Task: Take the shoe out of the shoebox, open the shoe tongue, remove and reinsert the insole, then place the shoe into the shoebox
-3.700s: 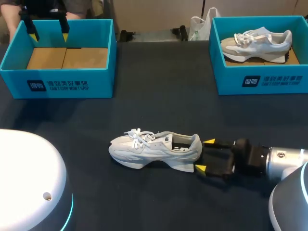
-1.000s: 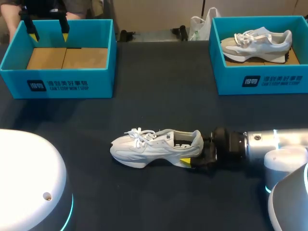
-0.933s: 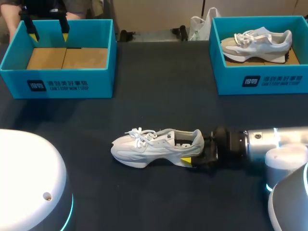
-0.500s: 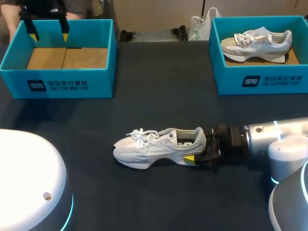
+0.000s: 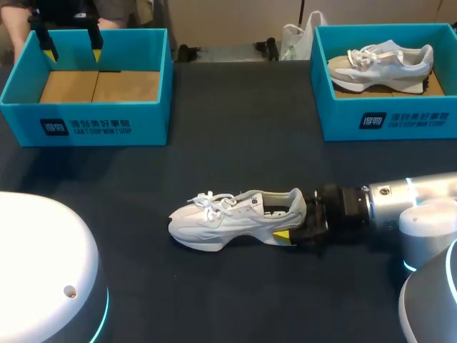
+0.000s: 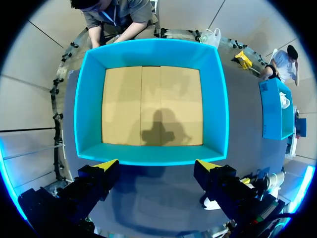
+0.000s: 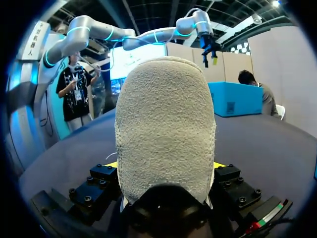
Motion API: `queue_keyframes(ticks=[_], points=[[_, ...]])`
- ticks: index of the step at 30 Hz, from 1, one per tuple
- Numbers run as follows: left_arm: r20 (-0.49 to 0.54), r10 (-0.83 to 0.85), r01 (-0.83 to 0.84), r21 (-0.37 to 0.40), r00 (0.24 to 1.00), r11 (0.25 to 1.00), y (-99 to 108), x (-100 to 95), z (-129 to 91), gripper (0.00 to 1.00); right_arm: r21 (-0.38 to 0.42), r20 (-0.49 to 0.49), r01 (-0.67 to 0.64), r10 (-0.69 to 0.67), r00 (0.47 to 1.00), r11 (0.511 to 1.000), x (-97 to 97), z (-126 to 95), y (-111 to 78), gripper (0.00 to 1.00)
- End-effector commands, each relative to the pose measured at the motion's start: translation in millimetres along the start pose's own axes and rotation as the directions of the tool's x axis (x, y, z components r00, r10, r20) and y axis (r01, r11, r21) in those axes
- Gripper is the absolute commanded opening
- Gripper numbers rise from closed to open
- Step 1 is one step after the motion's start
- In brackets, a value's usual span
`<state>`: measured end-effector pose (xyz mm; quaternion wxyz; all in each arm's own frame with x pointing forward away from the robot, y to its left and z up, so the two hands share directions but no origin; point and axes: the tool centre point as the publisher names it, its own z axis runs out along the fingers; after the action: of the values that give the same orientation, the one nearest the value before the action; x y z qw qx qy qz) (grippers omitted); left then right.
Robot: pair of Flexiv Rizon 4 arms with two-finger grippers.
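Observation:
A white lace-up shoe lies on its sole in the middle of the dark table, toe to the left. My right gripper comes in from the right and straddles the heel; one yellow tip shows on the near side. In the right wrist view the fuzzy heel fills the space between the fingers of the right gripper, which is shut on it from both sides. My left gripper hangs open above the empty left shoebox. In the left wrist view, the left gripper hovers over that shoebox.
A second teal shoebox at the back right holds another pale shoe. White rounded robot housings sit at the front left and front right. Dark tabletop lies between the boxes and the shoe.
My right gripper has drawn the shoe slightly to the right, with the heel a little higher. The left arm has not moved.

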<state>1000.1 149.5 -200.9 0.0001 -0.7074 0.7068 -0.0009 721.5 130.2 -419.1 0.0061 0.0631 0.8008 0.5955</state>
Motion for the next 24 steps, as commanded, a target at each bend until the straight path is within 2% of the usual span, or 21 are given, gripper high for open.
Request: queue_keyframes(ticks=[1,5,8,10,13,15,20,24], points=[[0.001,0.0,0.0,0.0,1.0,1.0,0.3,-0.1,-0.6,1.0,0.004,-0.001,-0.002,0.002,1.0,1.0,-0.2,-0.7,-0.1,0.0],[-0.016,0.006,-0.006,-0.002,1.0,1.0,13.9,12.3,-9.5,1.0,0.004,-0.001,-0.002,0.002,1.0,1.0,-0.2,-0.7,-0.1,0.0],[-0.023,0.022,-0.021,0.038,1.0,0.999,33.3,29.0,-16.1,1.0,0.004,-0.001,-0.002,0.002,1.0,1.0,-0.2,-0.7,-0.1,0.0],[-0.036,0.048,-0.047,0.009,0.998,0.999,46.3,43.1,-18.2,1.0,0.004,-0.001,-0.002,0.002,1.0,1.0,-0.2,-0.7,-0.1,0.0],[-0.032,0.063,-0.062,0.034,0.998,0.997,66.0,64.3,-19.0,1.0,0.004,-0.001,-0.002,0.002,1.0,1.0,-0.2,-0.7,-0.1,0.0],[-0.02,0.049,-0.047,0.083,0.999,0.995,77.1,79.0,-18.6,1.0,0.004,-0.001,-0.002,0.002,1.0,1.0,-0.2,-0.7,-0.1,0.0],[-0.046,0.049,-0.047,0.03,0.998,0.998,94.8,116.3,-17.7,1.0,0.004,-0.001,-0.002,0.002,1.0,1.0,-0.2,-0.7,-0.1,0.0],[-0.046,0.049,-0.047,0.03,0.998,0.998,94.8,116.3,-17.7,1.0,0.004,-0.001,-0.002,0.002,1.0,1.0,-0.2,-0.7,-0.1,0.0]])
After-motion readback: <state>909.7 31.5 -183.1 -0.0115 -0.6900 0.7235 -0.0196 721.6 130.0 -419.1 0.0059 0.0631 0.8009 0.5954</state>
